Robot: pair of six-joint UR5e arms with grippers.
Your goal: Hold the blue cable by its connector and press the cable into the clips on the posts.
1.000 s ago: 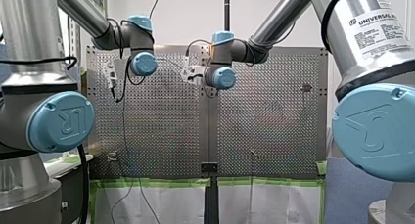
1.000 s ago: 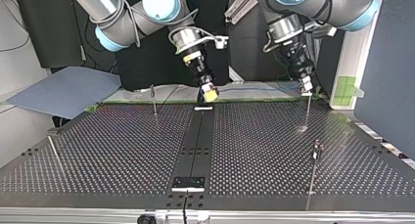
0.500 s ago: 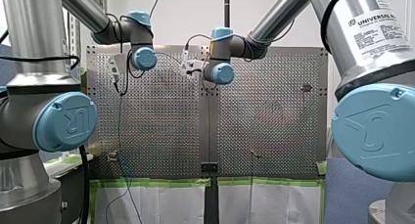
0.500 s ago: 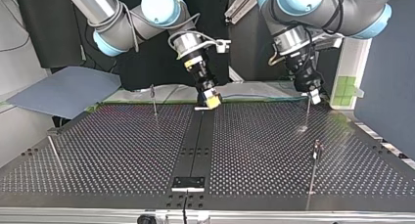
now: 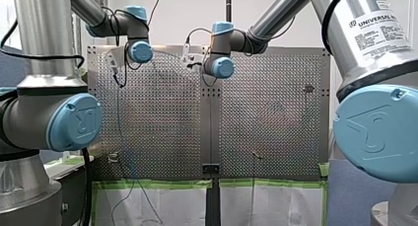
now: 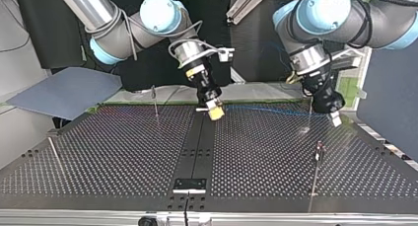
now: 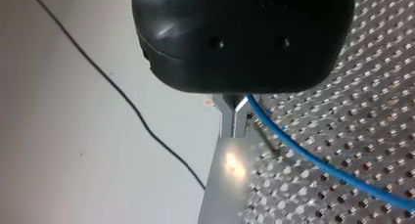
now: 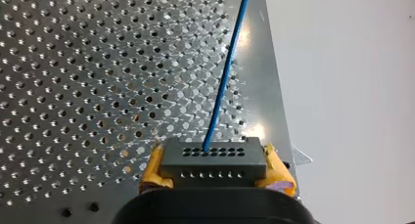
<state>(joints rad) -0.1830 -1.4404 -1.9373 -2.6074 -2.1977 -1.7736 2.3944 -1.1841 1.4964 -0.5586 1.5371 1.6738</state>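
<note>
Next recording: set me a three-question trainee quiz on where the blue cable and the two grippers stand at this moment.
1. Multiple choice: my right gripper is shut on A) a clip, B) the grey connector, C) nothing.
2. True or false: the post at the top view's left holds no blue cable.
3. Fill in: in the top view the blue cable stretches from my right gripper to my ____ gripper.
Key: 1 B; 2 true; 3 left, that is my left gripper.
</note>
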